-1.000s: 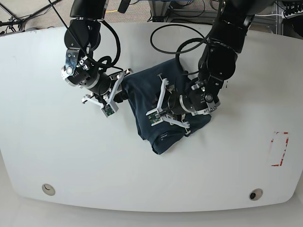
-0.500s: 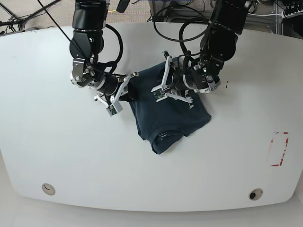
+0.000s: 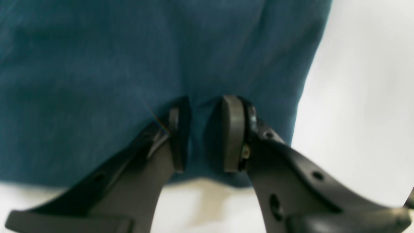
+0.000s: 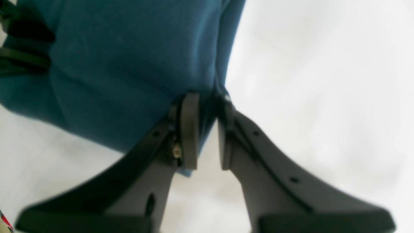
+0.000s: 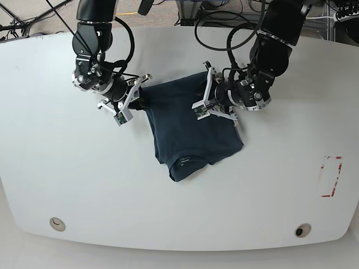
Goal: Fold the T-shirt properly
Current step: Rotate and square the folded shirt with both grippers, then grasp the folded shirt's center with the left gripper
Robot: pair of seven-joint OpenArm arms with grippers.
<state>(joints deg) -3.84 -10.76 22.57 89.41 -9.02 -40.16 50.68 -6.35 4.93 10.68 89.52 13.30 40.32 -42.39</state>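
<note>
T-shirt (image 5: 188, 126) edge pinched between both jaws.

Both wrist views were blurred, and the soft dark navy-blue T-shirt (image 3: 136, 74) ran past their top edges. In the base view, both arms hid where their jaws met the cloth.

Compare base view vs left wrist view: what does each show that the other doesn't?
Base only: the whole dark navy-blue soft cloth T-shirt partly folded on the white table, its collar toward the near edge; both black arms; the right gripper at the cloth's left edge; a red-marked rectangle on the table.

Left wrist only: a close look at the left gripper, with a fold of cloth pinched between its fingers.

Both: the navy cloth, the white table, and the left gripper on the shirt's far edge.
</note>
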